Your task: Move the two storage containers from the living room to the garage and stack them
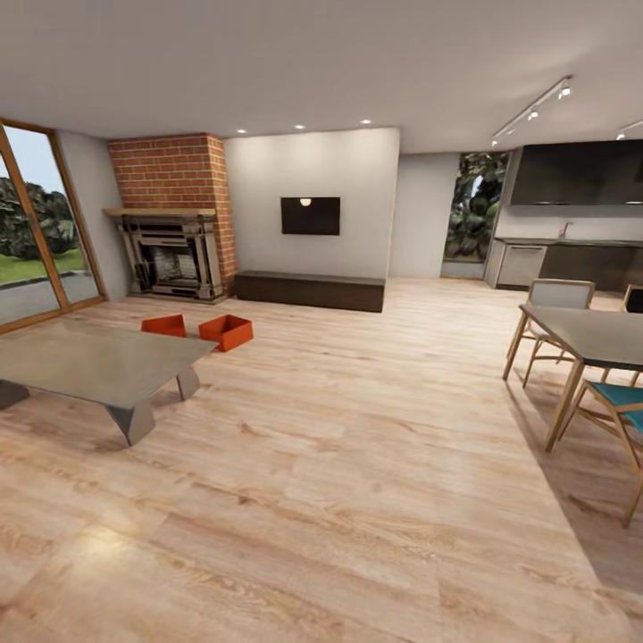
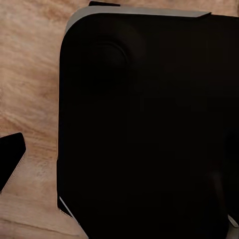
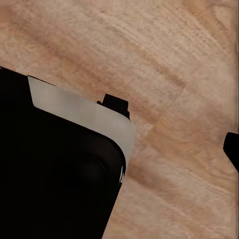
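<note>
Wood floor [image 1: 357,464] holds two boxes [image 1: 225,330] far off, so roll closer first; gripper state, I cannot tell.

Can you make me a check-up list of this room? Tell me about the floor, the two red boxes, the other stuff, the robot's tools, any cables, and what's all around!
Surface: light wood plank floor, no spills or scraps seen.
Job's things: two orange-red containers, one partly behind the low table, the other beside it, both on the floor near the fireplace.
Clutter: low grey table at the left; dining table and chairs at the right.
Tools: wrist views show dark robot body over the floor; whether they are open or shut cannot be told.
Cables: nothing seen.
Surroundings: brick fireplace, wall screen, glass doors, kitchen counter.
</note>
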{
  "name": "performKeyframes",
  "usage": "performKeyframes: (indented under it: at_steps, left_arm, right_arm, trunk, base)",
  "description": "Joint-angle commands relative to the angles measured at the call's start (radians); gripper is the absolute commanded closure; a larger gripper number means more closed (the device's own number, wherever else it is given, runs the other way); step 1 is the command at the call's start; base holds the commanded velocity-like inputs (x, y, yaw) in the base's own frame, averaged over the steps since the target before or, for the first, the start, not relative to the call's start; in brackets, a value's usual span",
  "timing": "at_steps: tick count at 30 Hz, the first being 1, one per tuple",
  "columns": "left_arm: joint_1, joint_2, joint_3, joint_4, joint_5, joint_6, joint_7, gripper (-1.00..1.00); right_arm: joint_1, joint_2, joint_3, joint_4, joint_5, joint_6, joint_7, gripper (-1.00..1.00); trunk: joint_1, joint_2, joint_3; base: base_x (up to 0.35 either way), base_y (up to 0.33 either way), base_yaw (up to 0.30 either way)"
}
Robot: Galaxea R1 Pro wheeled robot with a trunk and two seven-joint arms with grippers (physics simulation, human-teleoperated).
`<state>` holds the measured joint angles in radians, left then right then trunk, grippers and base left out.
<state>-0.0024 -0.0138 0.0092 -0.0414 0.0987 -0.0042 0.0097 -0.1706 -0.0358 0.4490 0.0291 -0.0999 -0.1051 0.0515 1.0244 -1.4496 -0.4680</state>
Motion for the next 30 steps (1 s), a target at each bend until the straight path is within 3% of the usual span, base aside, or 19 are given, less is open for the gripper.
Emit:
performKeyframes:
  at_steps: [1,30]
  left_arm:
    - [0.0,0.0,0.0,0.0,0.01,0.0,0.001,-1.0]
    - [0.0,0.0,0.0,-0.002,0.01,0.001,0.001,-1.0]
  right_arm:
    - [-0.001,0.0,0.007,0.003,-0.011,-0.007,0.005,-1.0]
    - [-0.001,-0.003,0.009,0.003,-0.009,-0.009,-0.005,-1.0]
  trunk:
    - [0.001,0.0,-0.001]
    - [0.001,0.0,-0.001]
  base:
    - [0.333,0.0,0.0]
    - [0.333,0.0,0.0]
